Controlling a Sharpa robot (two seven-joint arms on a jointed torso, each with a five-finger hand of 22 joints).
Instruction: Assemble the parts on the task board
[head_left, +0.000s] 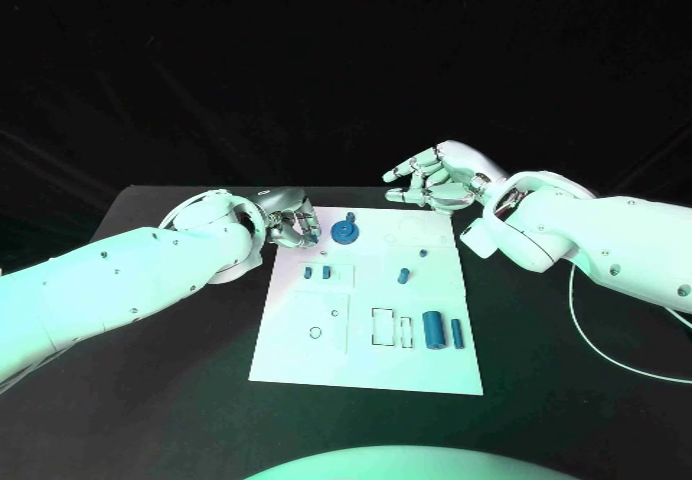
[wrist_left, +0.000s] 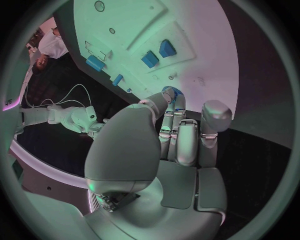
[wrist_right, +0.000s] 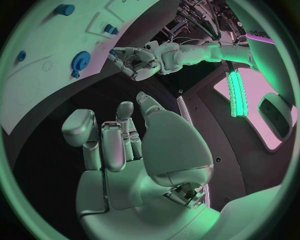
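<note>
The white task board (head_left: 361, 345) lies in the middle of the table. A blue gear (head_left: 346, 233) stands near its far edge, with small blue parts (head_left: 317, 271) and a blue peg (head_left: 404, 275) in front of it. Two blue cylinders (head_left: 433, 328) lie at the right side. My left hand (head_left: 293, 222) hovers at the board's far left corner, just left of the gear, fingers curled in and a small blue part held. In the left wrist view the held part peeks past the fingertips. My right hand (head_left: 433, 178) is raised beyond the far right corner, fingers curled (wrist_right: 115, 145), nothing in them.
Black table (head_left: 144, 400) surrounds the board on all sides. A white cable (head_left: 606, 340) runs along the table at the right under my right arm. The board has empty outlined recesses (head_left: 387, 327) and a ring mark (head_left: 316, 332) near its front.
</note>
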